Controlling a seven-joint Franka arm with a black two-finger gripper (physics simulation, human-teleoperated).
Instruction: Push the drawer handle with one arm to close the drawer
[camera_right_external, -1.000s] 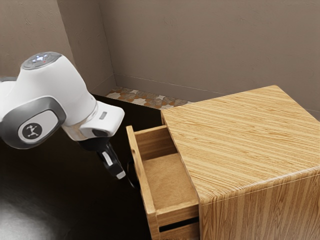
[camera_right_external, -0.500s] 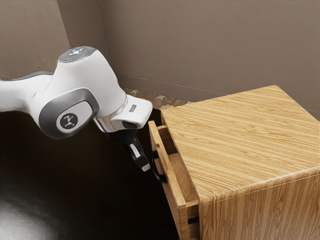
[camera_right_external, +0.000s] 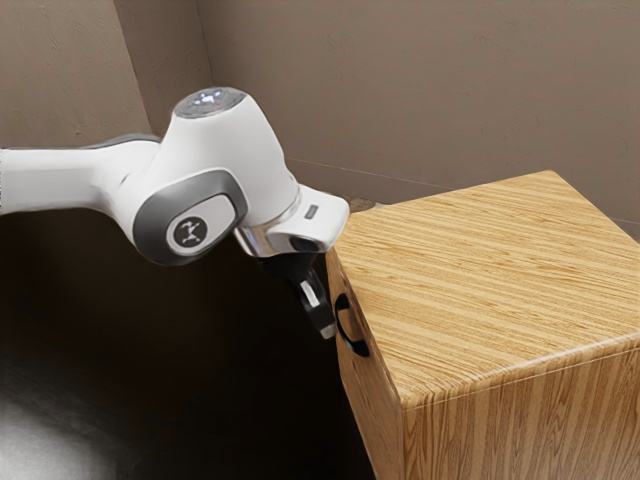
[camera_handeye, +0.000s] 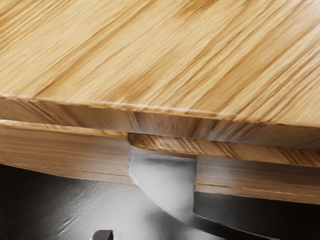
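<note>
Drawer (camera_right_external: 368, 385) looks pushed fully in, its front up against the cabinet (camera_right_external: 490, 280) on the exterior view's left. I've got the gripper (camera_right_external: 327, 330) right by the black handle (camera_right_external: 359, 348); whether it's open or closed, I can't tell from here.

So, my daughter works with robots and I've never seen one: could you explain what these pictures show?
The white machine is one robot arm, drawn by computer simulation. The exterior view watches from beside it; the wrist view comes from a camera on its hand, looking closely at the wooden cabinet.

That cabinet stands beside a dark surface. The hand, a black gripper, is at the curved dark handle. Its job is pushing the drawer closed, and the drawer front looks roughly flush with the cabinet. Whether the handle is gripped or merely pushed, I can't tell.
</note>
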